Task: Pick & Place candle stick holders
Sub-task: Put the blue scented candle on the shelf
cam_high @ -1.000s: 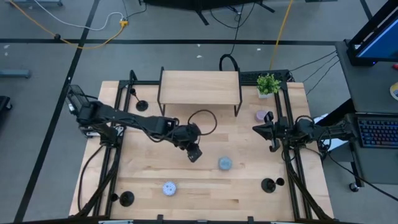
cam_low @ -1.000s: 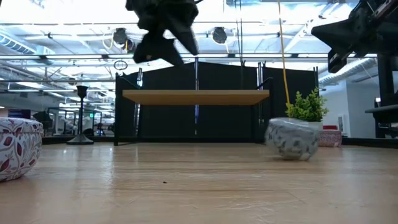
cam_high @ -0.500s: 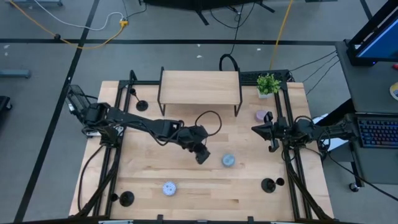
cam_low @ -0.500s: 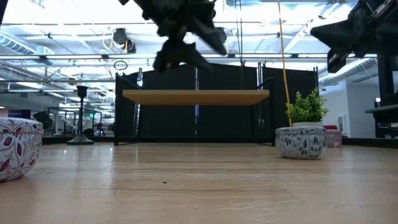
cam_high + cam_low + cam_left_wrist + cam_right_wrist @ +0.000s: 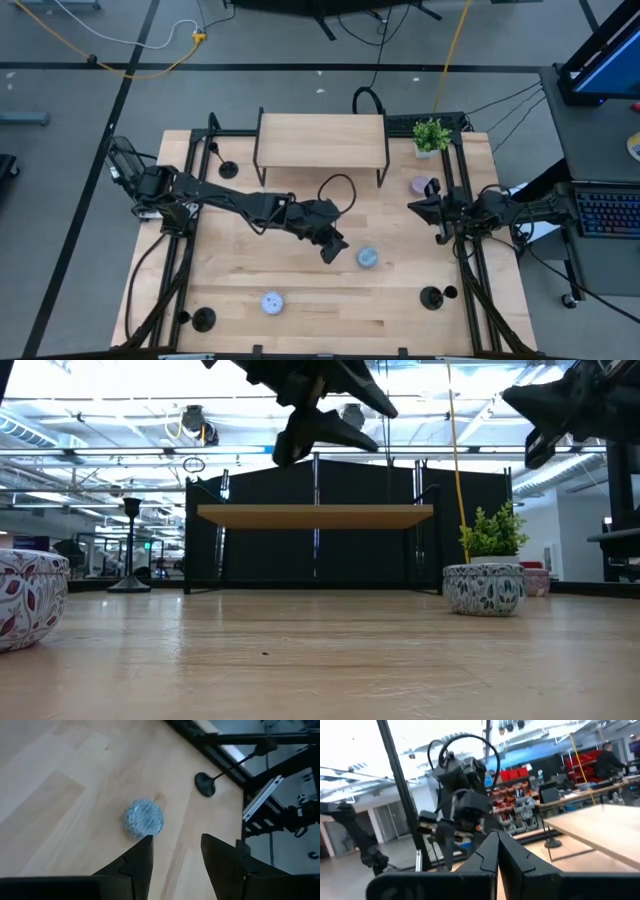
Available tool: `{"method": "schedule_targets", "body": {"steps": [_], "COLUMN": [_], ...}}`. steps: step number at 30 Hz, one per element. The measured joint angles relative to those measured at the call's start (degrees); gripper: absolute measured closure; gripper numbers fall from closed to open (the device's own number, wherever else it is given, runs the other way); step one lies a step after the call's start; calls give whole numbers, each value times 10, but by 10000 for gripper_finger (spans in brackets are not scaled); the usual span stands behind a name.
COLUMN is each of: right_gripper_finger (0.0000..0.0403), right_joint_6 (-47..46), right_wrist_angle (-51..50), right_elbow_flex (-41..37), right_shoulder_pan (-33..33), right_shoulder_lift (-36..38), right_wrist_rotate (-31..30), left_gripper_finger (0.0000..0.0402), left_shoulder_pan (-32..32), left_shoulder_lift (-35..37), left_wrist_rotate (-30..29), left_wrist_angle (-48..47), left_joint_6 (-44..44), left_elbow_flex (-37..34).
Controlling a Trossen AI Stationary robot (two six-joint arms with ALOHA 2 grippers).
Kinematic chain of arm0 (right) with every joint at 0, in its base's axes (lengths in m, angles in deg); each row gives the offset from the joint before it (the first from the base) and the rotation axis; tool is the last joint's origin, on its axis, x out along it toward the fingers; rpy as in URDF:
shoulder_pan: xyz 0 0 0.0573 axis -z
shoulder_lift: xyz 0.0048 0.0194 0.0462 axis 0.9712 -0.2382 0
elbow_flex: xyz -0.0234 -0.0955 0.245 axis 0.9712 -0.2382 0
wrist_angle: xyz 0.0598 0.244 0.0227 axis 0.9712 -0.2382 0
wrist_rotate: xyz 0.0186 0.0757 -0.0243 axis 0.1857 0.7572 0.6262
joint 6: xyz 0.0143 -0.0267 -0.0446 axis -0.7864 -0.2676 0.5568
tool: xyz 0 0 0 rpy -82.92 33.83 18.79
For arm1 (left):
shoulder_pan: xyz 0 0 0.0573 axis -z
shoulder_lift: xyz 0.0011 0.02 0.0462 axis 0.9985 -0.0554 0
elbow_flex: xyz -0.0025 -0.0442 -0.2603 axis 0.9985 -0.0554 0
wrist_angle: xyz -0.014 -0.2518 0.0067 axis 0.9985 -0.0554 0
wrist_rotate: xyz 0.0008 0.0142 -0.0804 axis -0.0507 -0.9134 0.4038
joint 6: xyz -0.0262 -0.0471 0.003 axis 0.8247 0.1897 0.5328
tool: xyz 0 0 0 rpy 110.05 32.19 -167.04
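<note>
At the front right of the table (image 5: 300, 290), one black candle stick holder (image 5: 432, 297) stands alone, and it is the holder nearest the right arm. A second holder (image 5: 203, 320) stands at the front left corner. A third holder (image 5: 228, 168) is at the back left, beside the wooden shelf (image 5: 322, 140). None is held.

The left gripper (image 5: 176, 837) hangs above mid-table with its jaws partly open and nothing between them. Over the last second it has travelled rightward. It now sits just beside the blue puck (image 5: 368, 258), which lies between it and the front-right holder. The left wrist view looks past the puck to that holder's disc and stem.

The puck itself lies slightly farther right than a second ago, and has been at rest for the last half second.

The drift suggests an approach to the front-right holder. The grasp is not yet begun, and the puck may be in the path.

The right gripper (image 5: 413, 208) waits at the right edge with its fingers pressed together, near the lavender puck (image 5: 420, 185) and the potted plant (image 5: 431, 135). The white puck (image 5: 271, 302) lies well apart, at front centre.
</note>
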Motion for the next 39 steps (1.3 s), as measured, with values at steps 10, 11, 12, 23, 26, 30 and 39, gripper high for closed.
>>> {"method": "schedule_targets", "body": {"steps": [10, 11, 12, 23, 26, 30, 39], "right_gripper_finger": [403, 403, 403, 403, 403, 403, 403], "right_joint_6": [-36, -38, -42, 20, 39, 65, 100], "right_wrist_angle": [22, 22, 22, -104, -179, -277, -500], "right_elbow_flex": [0, 1, 2, 145, 213, 310, 506], "right_shoulder_pan": [0, 0, 0, 0, 0, -4, -59], "right_shoulder_lift": [-10, -16, -23, -206, -282, -393, -616], "right_wrist_rotate": [18, 20, 20, 47, 50, 52, 79], "left_gripper_finger": [231, 231, 231, 231, 231, 231, 231], "left_shoulder_pan": [5, 6, 6, 52, 76, 105, 151], "left_shoulder_lift": [36, 46, 56, 301, 373, 466, 634], "left_wrist_rotate": [-28, -28, -30, -144, -173, -198, -224], "left_wrist_angle": [-1, -16, -13, 79, 87, 82, -5], "left_joint_6": [-76, -76, -76, -20, -10, -7, -9], "left_elbow_flex": [-15, -25, -35, -294, -353, -406, -478]}}
